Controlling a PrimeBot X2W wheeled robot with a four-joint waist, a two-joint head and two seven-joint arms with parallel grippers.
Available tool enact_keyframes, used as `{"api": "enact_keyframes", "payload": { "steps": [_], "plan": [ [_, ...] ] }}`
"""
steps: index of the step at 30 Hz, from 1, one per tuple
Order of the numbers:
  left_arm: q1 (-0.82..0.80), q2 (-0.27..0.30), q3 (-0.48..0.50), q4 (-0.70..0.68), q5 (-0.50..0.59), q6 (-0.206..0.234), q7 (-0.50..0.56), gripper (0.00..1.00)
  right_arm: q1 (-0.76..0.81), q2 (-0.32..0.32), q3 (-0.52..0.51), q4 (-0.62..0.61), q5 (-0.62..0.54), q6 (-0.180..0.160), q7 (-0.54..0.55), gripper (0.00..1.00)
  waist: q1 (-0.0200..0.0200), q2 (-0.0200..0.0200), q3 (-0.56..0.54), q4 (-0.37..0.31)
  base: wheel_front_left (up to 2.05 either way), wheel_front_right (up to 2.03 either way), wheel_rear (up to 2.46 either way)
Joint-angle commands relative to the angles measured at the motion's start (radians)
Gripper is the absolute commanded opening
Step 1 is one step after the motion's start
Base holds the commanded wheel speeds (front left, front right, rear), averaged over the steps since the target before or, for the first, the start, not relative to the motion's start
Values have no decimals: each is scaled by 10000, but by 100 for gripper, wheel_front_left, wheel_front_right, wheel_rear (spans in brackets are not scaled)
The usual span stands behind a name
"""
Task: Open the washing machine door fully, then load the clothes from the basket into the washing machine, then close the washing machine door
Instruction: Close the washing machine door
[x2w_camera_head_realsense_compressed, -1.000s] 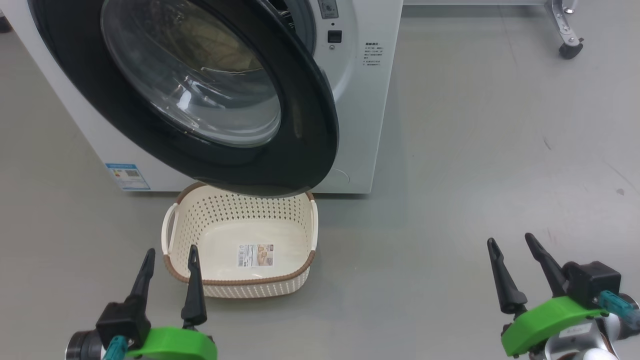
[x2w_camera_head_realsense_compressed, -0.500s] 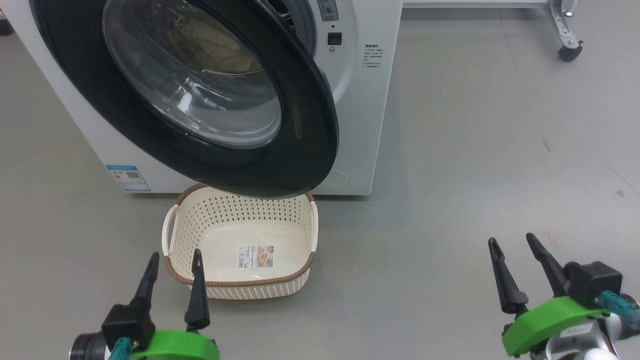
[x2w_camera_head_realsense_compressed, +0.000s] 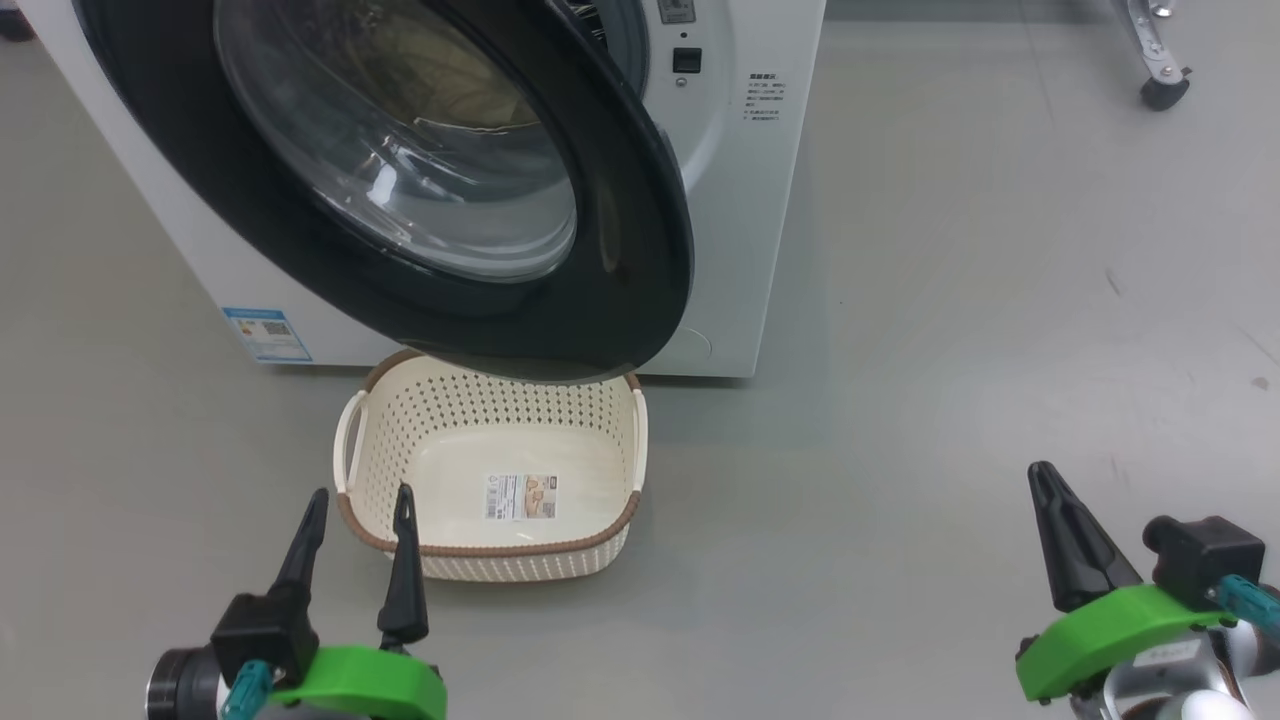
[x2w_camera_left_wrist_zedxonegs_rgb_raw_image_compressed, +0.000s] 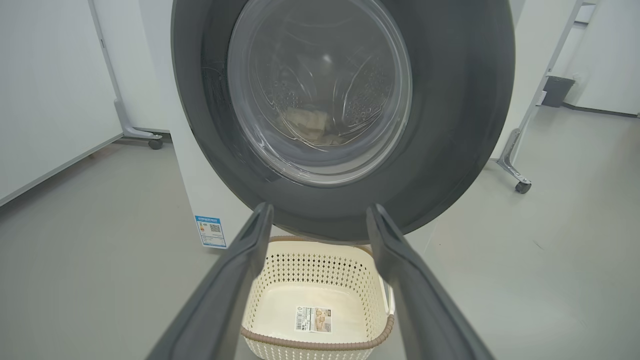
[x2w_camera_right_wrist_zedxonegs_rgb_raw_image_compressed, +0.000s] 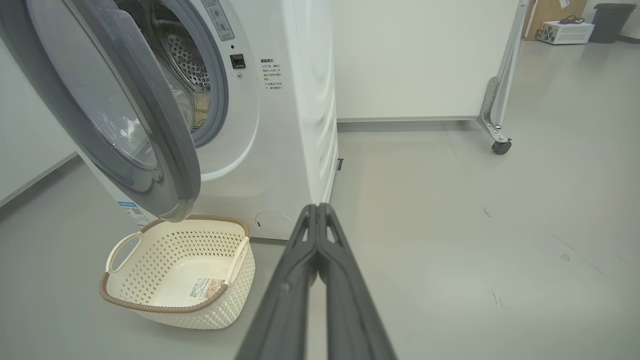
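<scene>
The white washing machine (x2w_camera_head_realsense_compressed: 745, 200) fills the upper left of the head view. Its glossy black washing machine door (x2w_camera_head_realsense_compressed: 625, 250) stands ajar, swung out over the basket (x2w_camera_head_realsense_compressed: 490, 551). The cream basket sits on the floor below with just a sticker on its bottom. Pale yellow clothes (x2w_camera_left_wrist_zedxonegs_rgb_raw_image_compressed: 306, 121) lie in the drum, seen through the door glass. My left gripper (x2w_camera_head_realsense_compressed: 362, 495) is open just before the basket's near left corner, holding nothing. My right gripper (x2w_camera_head_realsense_compressed: 1042, 472) hovers shut and holding nothing over bare floor, well right of the basket. The left wrist view has the open fingers (x2w_camera_left_wrist_zedxonegs_rgb_raw_image_compressed: 320, 210) pointing at the door (x2w_camera_left_wrist_zedxonegs_rgb_raw_image_compressed: 450, 125).
A blue label (x2w_camera_head_realsense_compressed: 265, 335) marks the washer's lower left corner. A metal frame leg on a caster (x2w_camera_head_realsense_compressed: 1162, 92) stands at the far right. In the right wrist view grey floor spreads right of the machine (x2w_camera_right_wrist_zedxonegs_rgb_raw_image_compressed: 305, 125), with a black bin (x2w_camera_right_wrist_zedxonegs_rgb_raw_image_compressed: 607, 17) far back.
My right gripper's fingers have closed together. The head camera has shifted slightly, so the whole picture moved. The door and basket stay where they were.
</scene>
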Motion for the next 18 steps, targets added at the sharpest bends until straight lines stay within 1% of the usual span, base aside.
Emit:
{"api": "enact_keyframes", "payload": {
  "steps": [1,5,9,18],
  "plan": [
    [-562,164,333,-254,98,-16,-39,100,-554,-97,188,-391,-43,-29,-2,0,0,0,28,104,0,0,0],
    [-703,99,243,-205,123,-65,-62,100,-816,-97,369,-434,-133,-29,41,0,0,0,75,442,0,0,0],
    [-858,3,149,-163,169,-94,-93,100,-1156,-97,677,-472,-194,-29,99,0,0,0,179,947,0,0,0],
    [-1275,-319,-141,17,287,-280,-172,100,-2136,-284,1379,82,-89,-29,97,0,0,0,316,2430,0,0,0]
  ]
}}
